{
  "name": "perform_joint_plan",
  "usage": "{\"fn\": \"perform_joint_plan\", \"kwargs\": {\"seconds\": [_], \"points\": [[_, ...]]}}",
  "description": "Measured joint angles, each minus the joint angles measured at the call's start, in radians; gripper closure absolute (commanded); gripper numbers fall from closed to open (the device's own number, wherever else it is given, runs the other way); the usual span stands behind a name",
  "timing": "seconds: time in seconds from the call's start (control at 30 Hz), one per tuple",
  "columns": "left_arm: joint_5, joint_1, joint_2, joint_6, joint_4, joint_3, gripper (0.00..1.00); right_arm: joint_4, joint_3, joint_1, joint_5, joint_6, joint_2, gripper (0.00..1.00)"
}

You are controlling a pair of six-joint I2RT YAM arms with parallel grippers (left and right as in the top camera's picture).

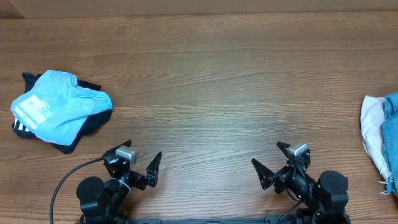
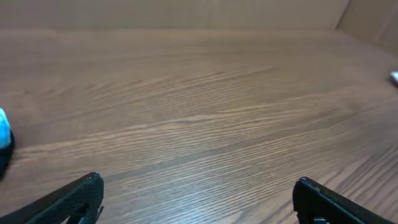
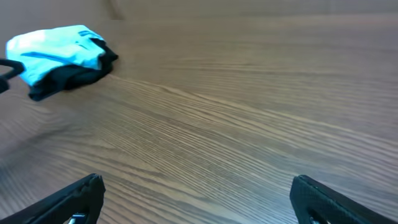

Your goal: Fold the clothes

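Observation:
A sky-blue shirt with white print point(image 1: 59, 106) lies folded on top of a black garment point(image 1: 93, 121) at the table's left side; both also show far left in the right wrist view point(image 3: 59, 53). Light-blue denim jeans point(image 1: 390, 134) lie on a cream-white garment point(image 1: 372, 127) at the right edge, partly cut off. My left gripper point(image 1: 142, 158) is open and empty at the front left, jaws wide apart in its wrist view point(image 2: 198, 190). My right gripper point(image 1: 268, 157) is open and empty at the front right, jaws wide apart point(image 3: 198, 190).
The wooden table point(image 1: 205, 74) stretches between the two piles. A black cable point(image 1: 62, 183) runs from the left arm's base at the front edge.

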Motion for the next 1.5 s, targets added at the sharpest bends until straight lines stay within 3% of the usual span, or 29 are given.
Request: {"fn": "perform_joint_plan", "kwargs": {"seconds": [0.37,0.53,0.77,0.97,1.37,1.5], "points": [[0.0,0.0,0.0,-0.059,0.0,0.0,0.0,0.087,0.0,0.0,-0.027,0.002,0.0,0.0],[0.0,0.0,0.0,-0.106,-0.019,0.021,0.0,0.092,0.0,0.0,0.005,0.092,0.0,0.0],[-0.004,0.0,0.043,-0.212,-0.058,0.285,0.0,0.081,0.036,0.0,0.081,0.273,0.101,0.0],[-0.049,0.0,0.359,-0.178,-0.229,0.531,0.0,0.039,0.228,0.0,0.103,0.314,0.362,0.0],[-0.109,0.0,1.096,-0.102,-0.625,1.134,0.0,-0.273,0.938,0.0,0.046,0.281,0.967,0.0],[-0.105,0.0,1.211,-0.101,-0.664,1.228,0.0,-0.468,1.127,-0.026,0.227,0.334,1.112,0.0]]}}
